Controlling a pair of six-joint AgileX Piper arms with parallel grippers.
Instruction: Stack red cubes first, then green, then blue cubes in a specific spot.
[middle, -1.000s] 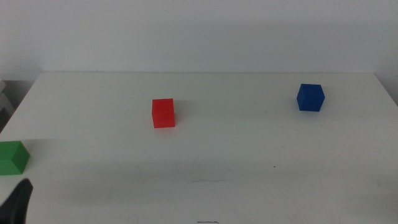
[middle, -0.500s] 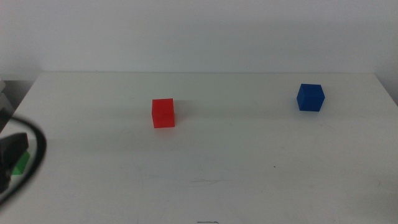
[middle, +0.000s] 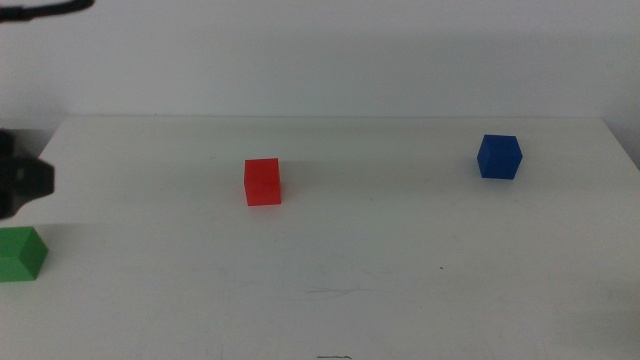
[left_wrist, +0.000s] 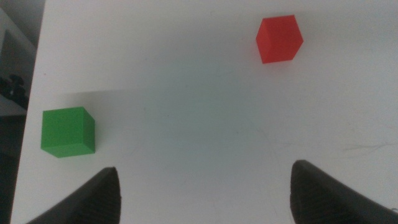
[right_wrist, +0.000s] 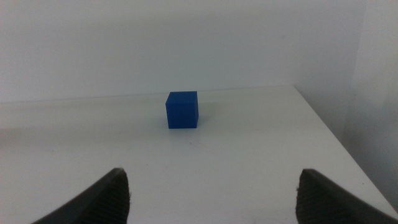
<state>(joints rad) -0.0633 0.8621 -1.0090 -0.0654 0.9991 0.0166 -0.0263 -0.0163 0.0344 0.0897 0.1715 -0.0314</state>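
The red cube (middle: 262, 182) sits mid-table, the green cube (middle: 21, 253) at the left edge. The blue cube (middle: 498, 157) sits near the far right corner. Both grippers, left (left_wrist: 202, 190) and right (right_wrist: 211, 193), gape wide, holding nothing.

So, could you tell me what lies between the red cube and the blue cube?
Nothing: the middle view shows only bare white table between the red cube and blue cube.
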